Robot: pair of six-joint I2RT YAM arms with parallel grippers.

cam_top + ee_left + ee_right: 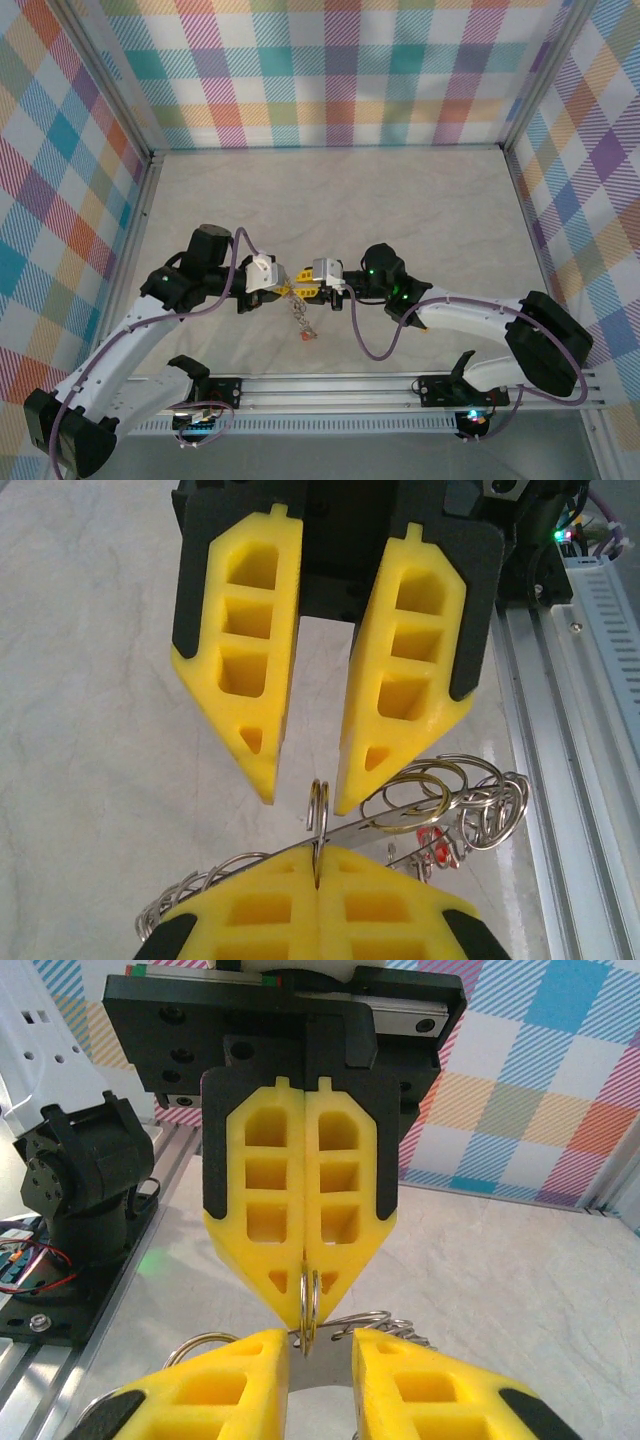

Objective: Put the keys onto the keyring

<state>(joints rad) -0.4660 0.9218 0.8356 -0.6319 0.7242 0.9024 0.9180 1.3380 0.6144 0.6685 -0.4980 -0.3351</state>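
Observation:
My left gripper (318, 875) is shut, pinching a small silver split ring (319, 815) upright between its yellow fingers. The keyring (400, 820), a flat silver band fringed with several small silver rings, runs across just behind those fingertips, and a red tag (436, 846) hangs under it. My right gripper (320, 1345) faces the left one tip to tip and stands open, one finger on each side of the split ring (308, 1305) without touching it. From above, the left gripper (288, 291) and right gripper (303, 291) meet over the dangling keyring (299, 318). No separate key can be made out.
An aluminium rail (400, 385) with the arm bases runs along the near table edge, well clear of the grippers (580, 730). Plaid walls (330, 80) enclose the pale table (330, 200) on three sides. A purple cable (365, 335) loops below the right wrist.

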